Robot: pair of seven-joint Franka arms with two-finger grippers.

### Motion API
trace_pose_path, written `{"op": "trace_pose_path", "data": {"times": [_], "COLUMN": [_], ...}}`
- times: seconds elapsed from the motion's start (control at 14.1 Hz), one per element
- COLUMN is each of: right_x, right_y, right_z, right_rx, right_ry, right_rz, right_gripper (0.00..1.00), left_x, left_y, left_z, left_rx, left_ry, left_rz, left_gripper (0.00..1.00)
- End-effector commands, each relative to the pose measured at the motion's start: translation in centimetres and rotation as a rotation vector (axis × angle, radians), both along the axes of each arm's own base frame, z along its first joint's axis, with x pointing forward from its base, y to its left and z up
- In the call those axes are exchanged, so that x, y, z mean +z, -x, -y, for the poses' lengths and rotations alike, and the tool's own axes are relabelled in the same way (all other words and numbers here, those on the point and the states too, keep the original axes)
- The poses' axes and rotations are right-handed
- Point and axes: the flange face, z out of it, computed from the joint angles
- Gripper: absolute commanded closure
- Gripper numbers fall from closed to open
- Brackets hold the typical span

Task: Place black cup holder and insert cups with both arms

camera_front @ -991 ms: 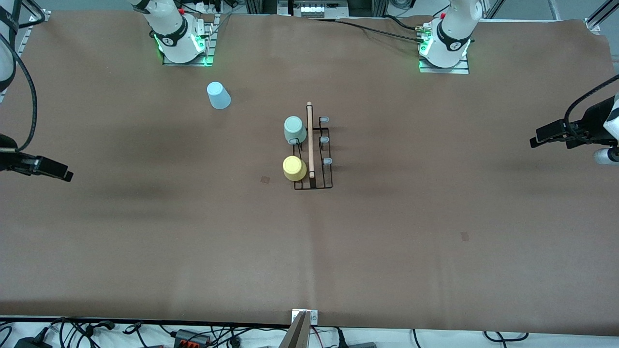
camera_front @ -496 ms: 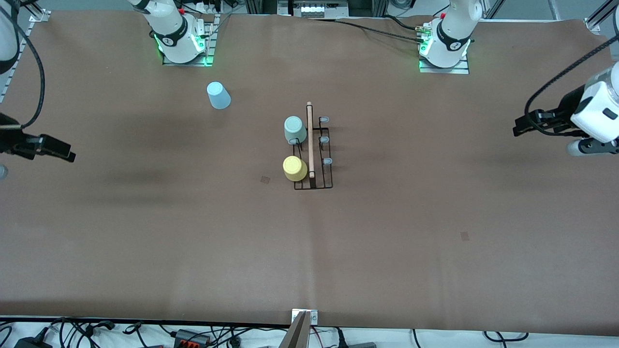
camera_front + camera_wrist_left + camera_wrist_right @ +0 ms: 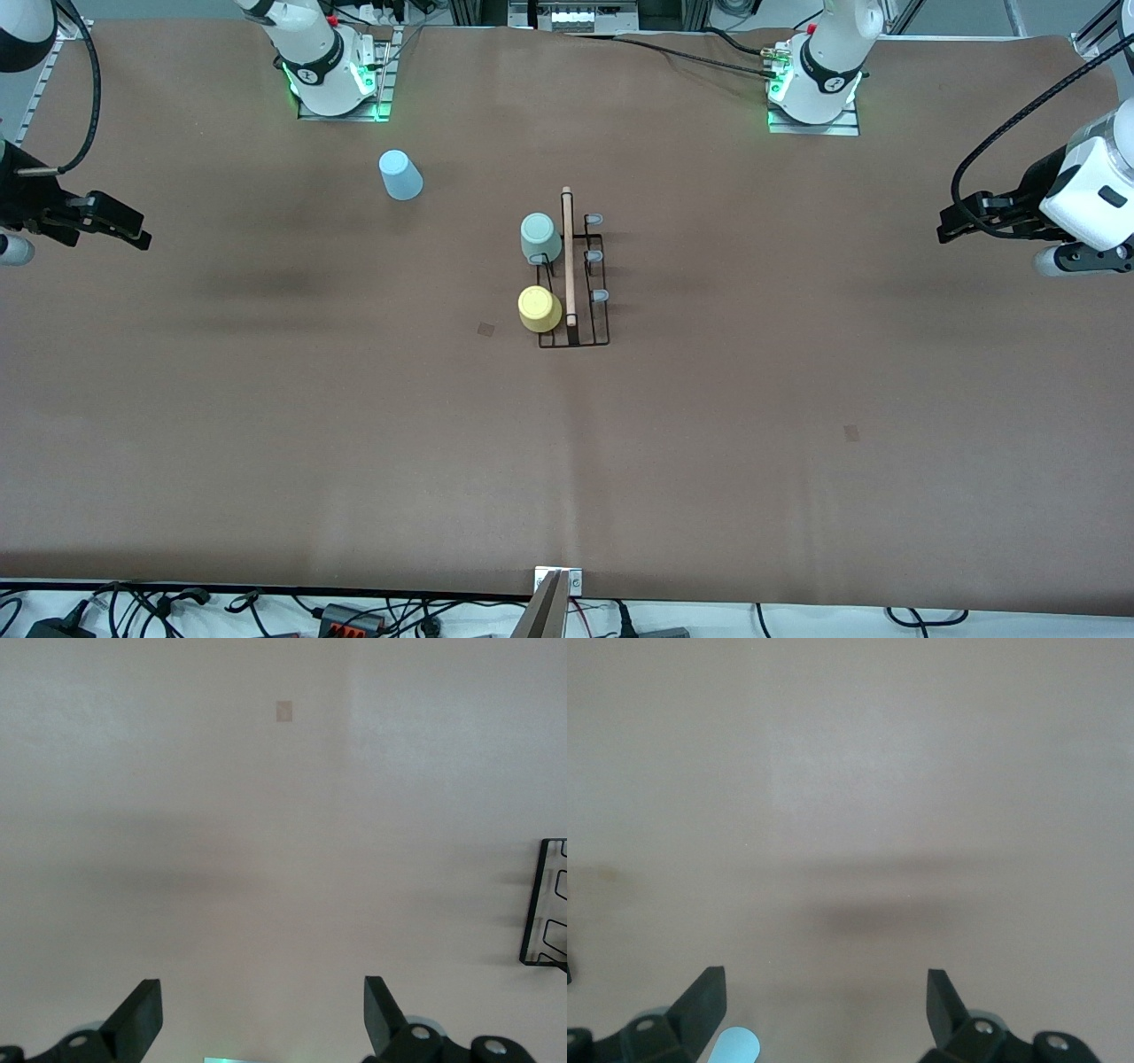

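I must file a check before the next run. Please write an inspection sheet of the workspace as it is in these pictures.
Surface: brown table cover, two small darker patches.
Job's things: black cup holder at mid-table; pale green cup and yellow cup upside down on its pegs; light blue cup apart, nearer the right arm's base, not on the holder.
Clutter: nothing seen.
Hands: left hand open, empty, over the left arm's end; right hand open, empty, over the right arm's end.
Cables: black cables on both arms; loose cables off the table's near edge.
Surroundings: arm bases lit green.
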Motion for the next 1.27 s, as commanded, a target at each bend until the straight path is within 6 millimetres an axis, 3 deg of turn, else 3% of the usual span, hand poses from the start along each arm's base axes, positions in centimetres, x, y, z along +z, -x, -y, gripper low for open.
{"op": "trace_pose_path", "data": {"times": [0.0,1.2], "right_x": [0.38,0.43], "right_y": [0.9,1.32], "right_z": [0.12,-0.42], "right_rx": [0.021,0.043], "right_ry": [0.015,0.013], "right_rz": [0.004,-0.026], "right_gripper": [0.0,0.0], "left_x": [0.87,0.91], "left_y": [-0.7,-0.77], "left_z": [0.36,-0.15], "left_rx": [-0.007,-0.006], "left_ry": [-0.011,-0.001], "left_rz": [0.059,0.064], "left_gripper": [0.0,0.0]}}
